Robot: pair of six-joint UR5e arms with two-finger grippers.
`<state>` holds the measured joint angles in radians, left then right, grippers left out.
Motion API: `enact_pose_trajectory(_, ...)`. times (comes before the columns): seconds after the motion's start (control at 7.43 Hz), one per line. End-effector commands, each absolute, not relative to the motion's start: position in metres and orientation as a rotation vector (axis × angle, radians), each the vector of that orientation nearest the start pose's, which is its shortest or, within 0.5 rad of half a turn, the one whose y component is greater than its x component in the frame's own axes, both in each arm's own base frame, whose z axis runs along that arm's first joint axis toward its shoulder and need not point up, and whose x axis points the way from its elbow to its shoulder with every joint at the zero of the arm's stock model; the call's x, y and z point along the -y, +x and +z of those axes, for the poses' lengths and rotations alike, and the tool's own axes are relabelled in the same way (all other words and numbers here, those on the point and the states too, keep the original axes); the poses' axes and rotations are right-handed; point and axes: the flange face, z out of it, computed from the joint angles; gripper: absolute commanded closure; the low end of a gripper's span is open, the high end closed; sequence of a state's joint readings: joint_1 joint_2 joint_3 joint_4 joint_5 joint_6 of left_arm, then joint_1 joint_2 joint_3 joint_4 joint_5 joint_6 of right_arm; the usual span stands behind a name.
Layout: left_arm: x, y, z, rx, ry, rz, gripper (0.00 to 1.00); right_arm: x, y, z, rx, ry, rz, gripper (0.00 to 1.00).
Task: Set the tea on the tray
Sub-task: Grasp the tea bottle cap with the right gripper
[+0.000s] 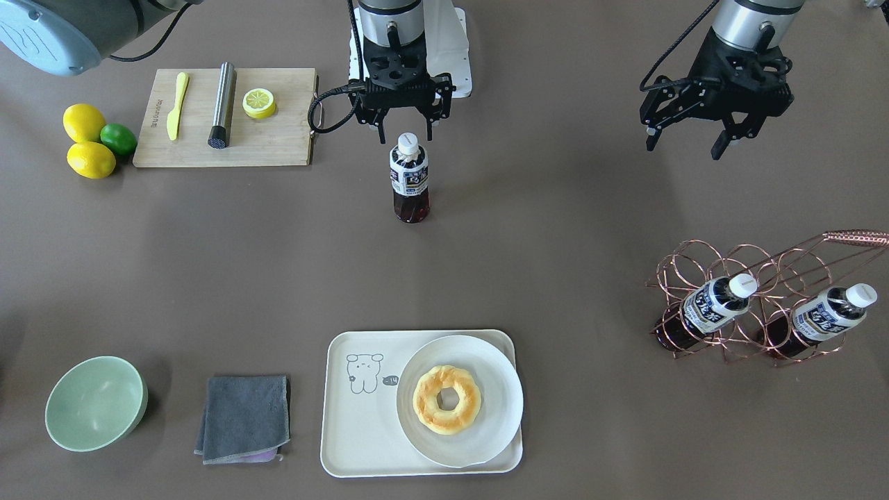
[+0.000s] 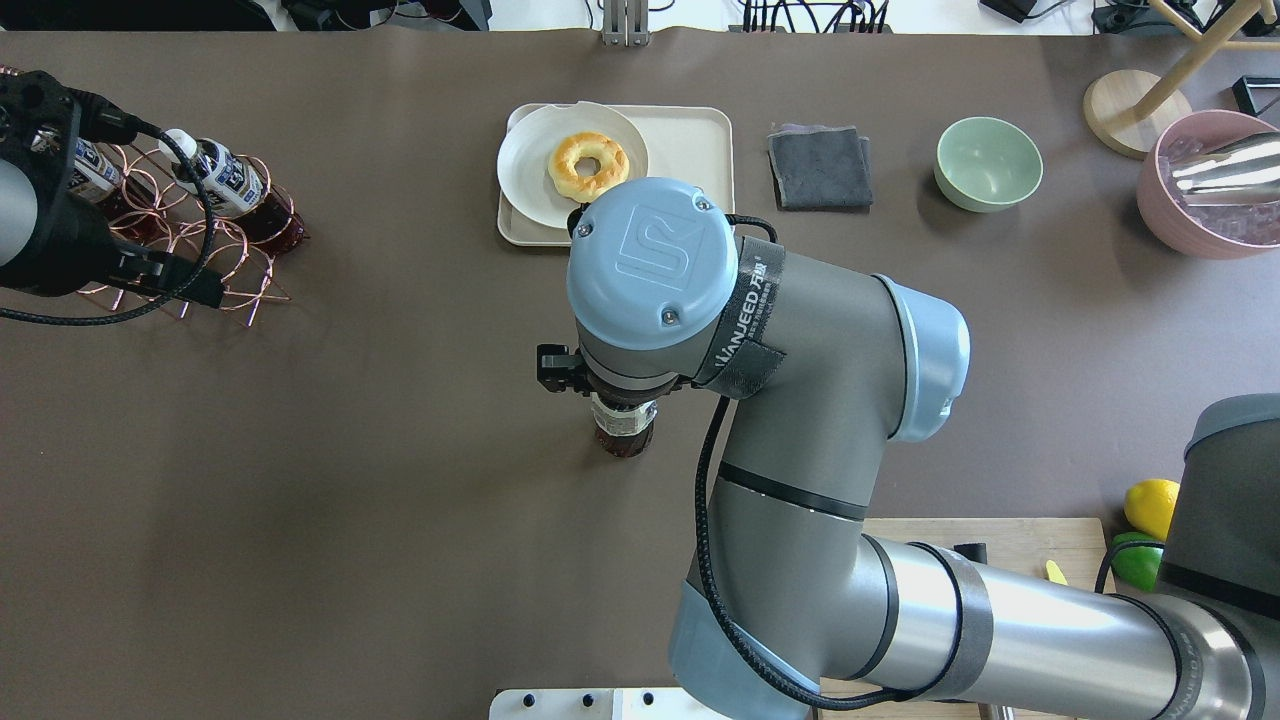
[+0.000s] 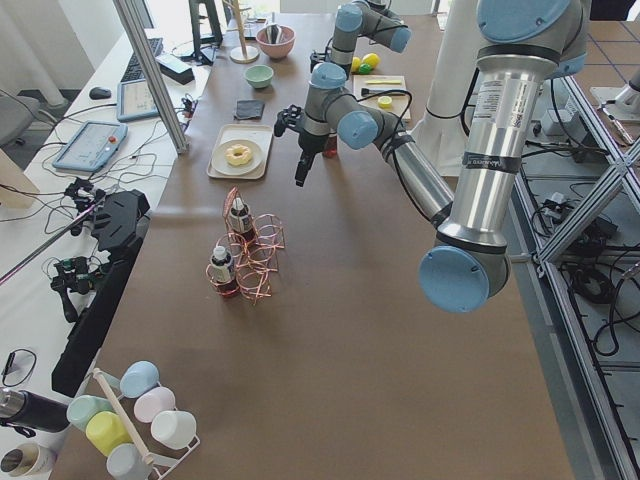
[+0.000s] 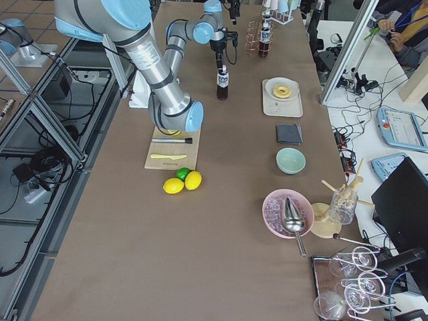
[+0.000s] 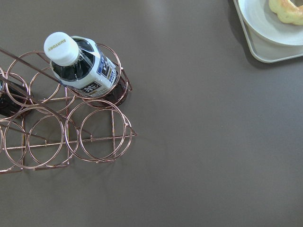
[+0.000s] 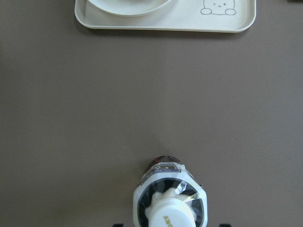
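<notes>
**Right gripper open over the tea bottle, tray well apart**

My right gripper (image 1: pixel 405 137) is spread wide and holds nothing. Its two black fingers (image 1: pixel 381 135) stand either side of the white screw cap of the tea bottle (image 1: pixel 410 182), with a gap showing on each side. The tea bottle is a small clear plastic one of dark brown liquid with a navy-and-white printed label. It stands upright and alone on the bare brown table (image 1: pixel 555 278), near the middle. In my right wrist view its cap sits at the bottom centre, directly beneath me.

The cream-white rectangular tray (image 1: pixel 361 444) has rounded corners, a raised rim and a small line-drawn bear. It lies well apart from the bottle, at the table edge far from my base. A round white plate (image 1: pixel 496 417) covers the end toward my left and carries a golden ring doughnut (image 1: pixel 446 399); the bear end is bare.

On my right of the tray lie a folded grey cloth (image 1: pixel 244 417) and then a pale green bowl (image 1: pixel 94 403). Nearer my base on that side is a wooden cutting board (image 1: pixel 278 142).

My left gripper (image 1: pixel 683 151) hangs open and empty above the table, off to my left. Near it stands a copper wire rack (image 1: pixel 851 236) in which two more bottles of the same kind (image 1: pixel 708 305) stand.
</notes>
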<state>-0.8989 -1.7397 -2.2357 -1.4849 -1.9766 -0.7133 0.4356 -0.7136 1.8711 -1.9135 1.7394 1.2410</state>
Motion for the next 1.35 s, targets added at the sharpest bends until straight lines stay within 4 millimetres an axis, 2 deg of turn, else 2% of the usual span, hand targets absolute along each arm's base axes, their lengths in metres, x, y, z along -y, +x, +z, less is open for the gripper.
enact_pose_trajectory(0.0,0.426,0.219,0.291,-0.767,0.32,0.112,0.03,0.366,-0.516,0.076,0.809,0.162,0.03,0.53)
enact_pose_trajectory(0.13,0.427,0.219,0.292,-0.764,0.318,0.11,0.03,0.366,-0.515,0.073,0.811,0.166,0.027,0.91)
enact_pose_trajectory(0.27,0.425,0.218,0.295,-0.762,0.313,0.109,0.03,0.369,-0.513,0.07,0.814,0.174,0.02,1.0)
enact_pose_trajectory(0.54,0.425,0.218,0.296,-0.761,0.314,0.108,0.03,0.383,-0.507,0.062,0.814,0.195,0.019,1.0)
enact_pose_trajectory(0.67,0.425,0.217,0.296,-0.76,0.314,0.108,0.03,0.4,-0.495,0.053,0.818,0.215,0.025,1.0)
enact_pose_trajectory(0.81,0.425,0.217,0.296,-0.76,0.314,0.108,0.03,0.427,-0.493,0.046,0.797,0.232,0.037,1.0)
enact_pose_trajectory(0.94,0.421,0.215,0.301,-0.754,0.305,0.106,0.03,0.467,-0.492,0.038,0.767,0.234,0.039,1.0)
enact_pose_trajectory(1.08,0.413,0.205,0.305,-0.75,0.305,0.107,0.03,0.508,-0.473,0.037,0.751,0.228,0.036,1.0)
enact_pose_trajectory(1.21,0.402,0.193,0.308,-0.746,0.306,0.101,0.03,0.547,-0.454,0.047,0.767,0.226,0.028,1.0)
